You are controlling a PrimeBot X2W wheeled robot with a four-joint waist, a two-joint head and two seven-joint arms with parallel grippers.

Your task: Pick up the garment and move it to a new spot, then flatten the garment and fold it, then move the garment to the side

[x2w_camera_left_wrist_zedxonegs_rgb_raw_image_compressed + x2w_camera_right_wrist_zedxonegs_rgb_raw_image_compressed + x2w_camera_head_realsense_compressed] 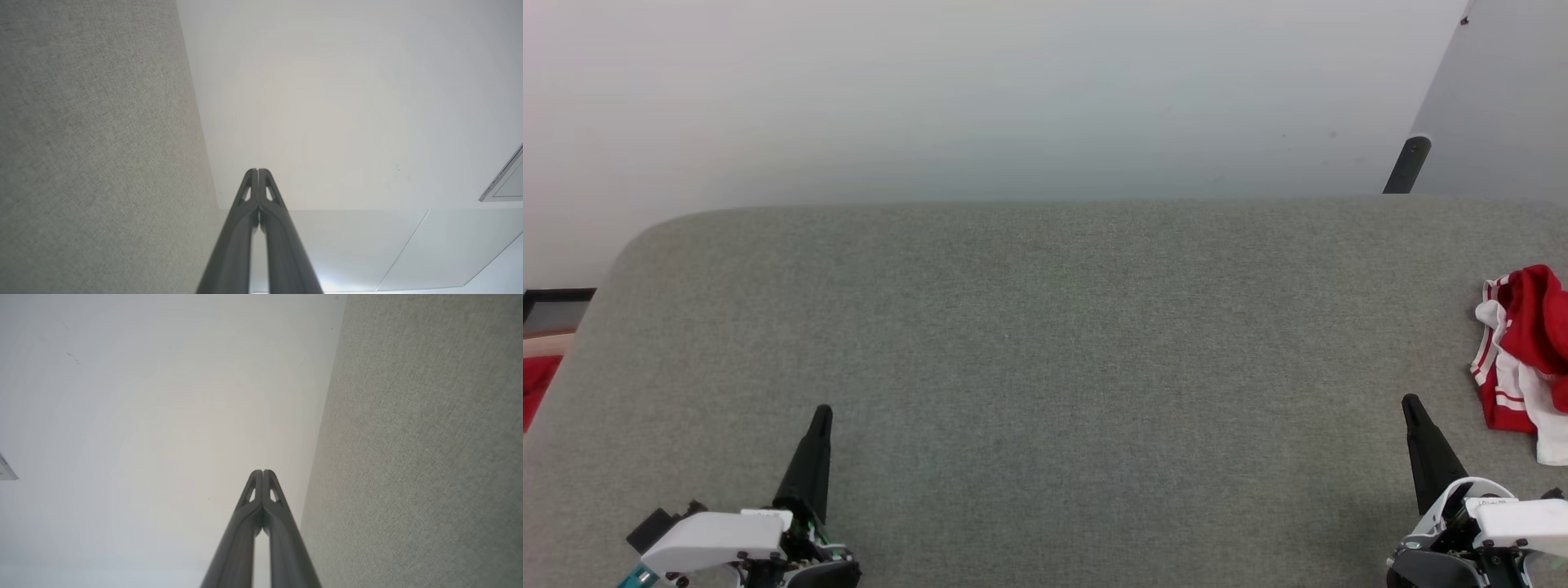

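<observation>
Showing the garment (pixel 1523 359) lying bunched at the far right edge of the worktop (pixel 1045 327), partly cut off by the frame: soft red jersey cloth, white panels, red-and-white striped trim, slumping in loose folds, crumpled rather than folded. Fitting either a heap due for pick-up or one due for flattening. Judging a good grasp as opening wide, pinching an outer layer at the striped trim, lifting slowly. Showing felt-like grey weave with a rounded corner, plain pale wall behind. Showing the right gripper (pixel 1410 403) near the cloth but apart, tapered dark fingers pressed together, holding nothing; showing the left gripper (pixel 822 411) at lower left, equally closed and empty.
</observation>
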